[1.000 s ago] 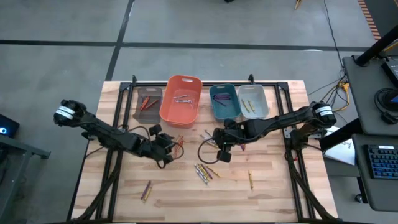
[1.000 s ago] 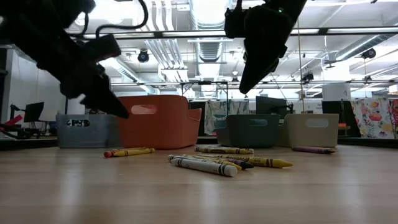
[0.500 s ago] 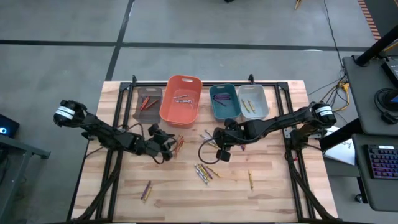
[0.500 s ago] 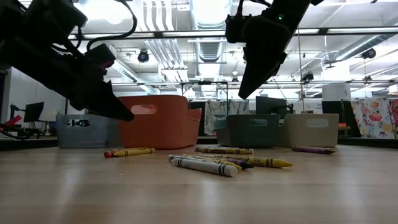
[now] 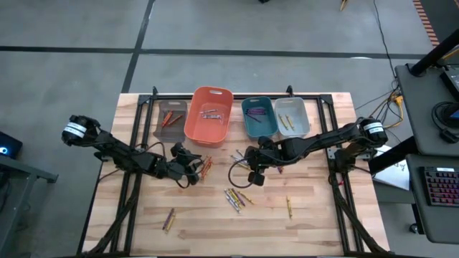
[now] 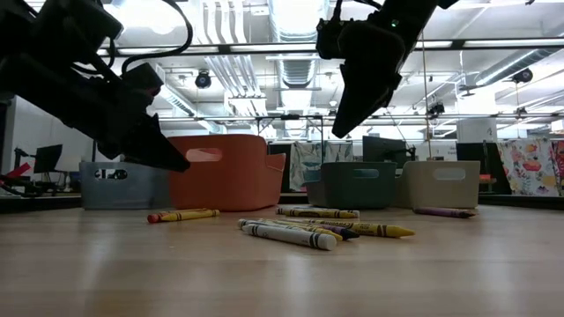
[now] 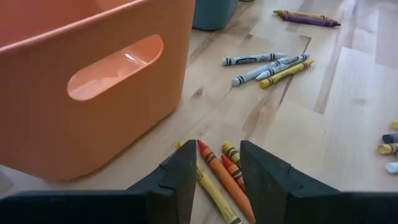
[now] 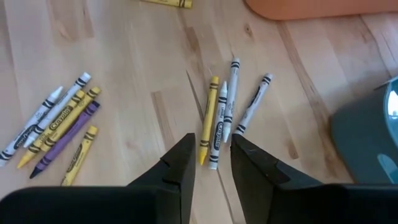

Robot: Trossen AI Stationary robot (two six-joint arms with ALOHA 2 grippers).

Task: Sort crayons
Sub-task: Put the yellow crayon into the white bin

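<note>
A: Crayons [image 5: 237,197] lie loose across the desk [image 5: 301,222], with a small orange cluster [image 7: 224,177] just in front of the orange bin [image 5: 209,115].

B: And the left gripper [image 7: 217,165] straddles that cluster, fingers parted, nothing grasped.

A: Over to the right gripper [image 8: 208,158]: it hovers above a yellow and some white crayons [image 8: 227,109] near the teal bin [image 5: 258,118], fingers apart, empty too.

B: A few crayons rest inside the bins already.
</note>
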